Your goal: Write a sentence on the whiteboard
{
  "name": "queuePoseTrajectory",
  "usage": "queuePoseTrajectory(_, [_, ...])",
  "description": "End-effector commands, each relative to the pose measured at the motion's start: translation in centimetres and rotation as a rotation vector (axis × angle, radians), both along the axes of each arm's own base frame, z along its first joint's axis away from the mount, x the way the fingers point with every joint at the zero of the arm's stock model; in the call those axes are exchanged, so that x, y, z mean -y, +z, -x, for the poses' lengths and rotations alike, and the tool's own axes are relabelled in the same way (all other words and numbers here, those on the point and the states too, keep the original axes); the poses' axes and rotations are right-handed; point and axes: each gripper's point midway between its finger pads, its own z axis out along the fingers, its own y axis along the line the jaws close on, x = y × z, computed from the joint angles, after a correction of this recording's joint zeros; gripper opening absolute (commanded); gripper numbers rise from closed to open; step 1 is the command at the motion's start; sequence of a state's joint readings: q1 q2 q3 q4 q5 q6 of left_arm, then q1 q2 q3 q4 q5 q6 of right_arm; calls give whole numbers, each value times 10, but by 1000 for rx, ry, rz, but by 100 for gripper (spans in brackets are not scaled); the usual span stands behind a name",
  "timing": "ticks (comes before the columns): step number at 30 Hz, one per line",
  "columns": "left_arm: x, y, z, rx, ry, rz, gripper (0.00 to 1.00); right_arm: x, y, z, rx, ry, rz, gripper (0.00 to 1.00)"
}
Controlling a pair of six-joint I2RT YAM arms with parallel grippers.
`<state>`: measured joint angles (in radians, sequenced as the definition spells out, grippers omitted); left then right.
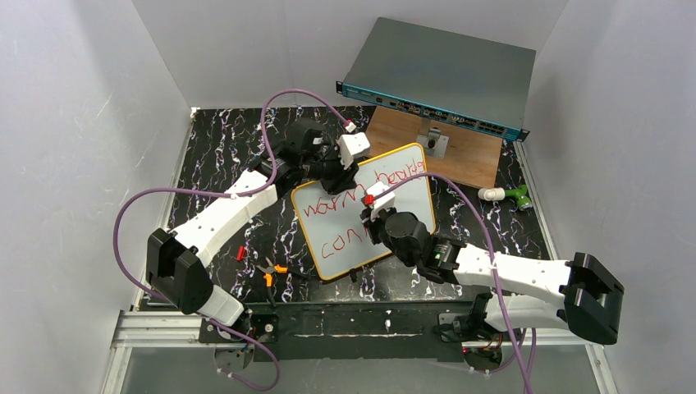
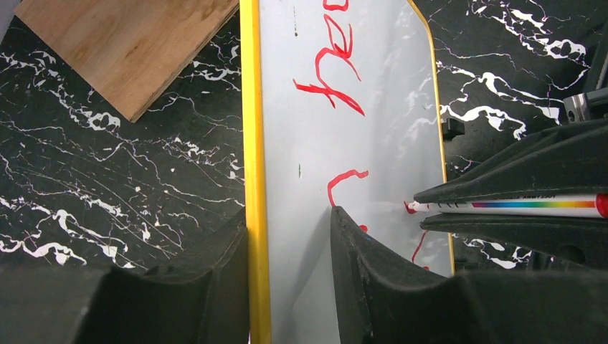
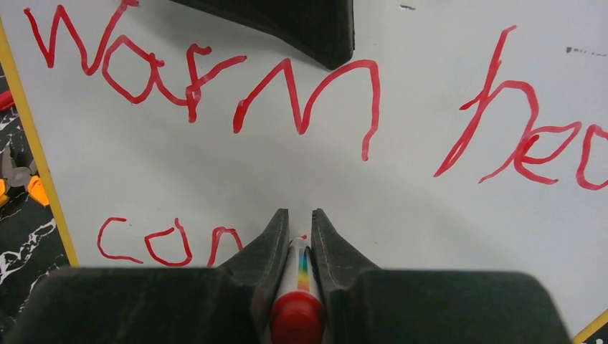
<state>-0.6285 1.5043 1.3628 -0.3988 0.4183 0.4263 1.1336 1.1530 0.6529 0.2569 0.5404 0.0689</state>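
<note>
A whiteboard (image 1: 349, 226) with a thin yellow rim lies askew in the middle of a black marbled table (image 1: 213, 156), its far corner near a wooden board (image 1: 460, 148). Red handwriting (image 1: 327, 205) on it reads "warm hearts" on the upper line and "con" below. The left gripper (image 2: 287, 279) pinches the whiteboard's far left edge, one finger on each side of the rim. The right gripper (image 3: 300, 222) (over the board's middle) is pressed tight around a red-capped marker (image 3: 301, 279), whose tip meets the board just after "con". Orange-handled pliers (image 1: 271, 271) lie by the table's near edge.
</note>
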Motion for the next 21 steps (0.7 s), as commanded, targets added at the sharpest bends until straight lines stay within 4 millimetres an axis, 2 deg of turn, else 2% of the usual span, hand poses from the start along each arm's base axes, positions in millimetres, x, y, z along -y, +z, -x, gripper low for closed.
queuePoseTrajectory(1, [-16, -48, 18, -36, -57, -176, 0, 4, 27, -16, 67, -76, -27, 1])
queuePoseTrajectory(9, [-17, -48, 18, -36, -55, -177, 0, 16, 20, -21, 66, -133, 12, 1])
queuePoseTrajectory(21, [-17, -48, 17, -34, -56, -181, 0, 33, -23, -6, -34, -138, 31, 1])
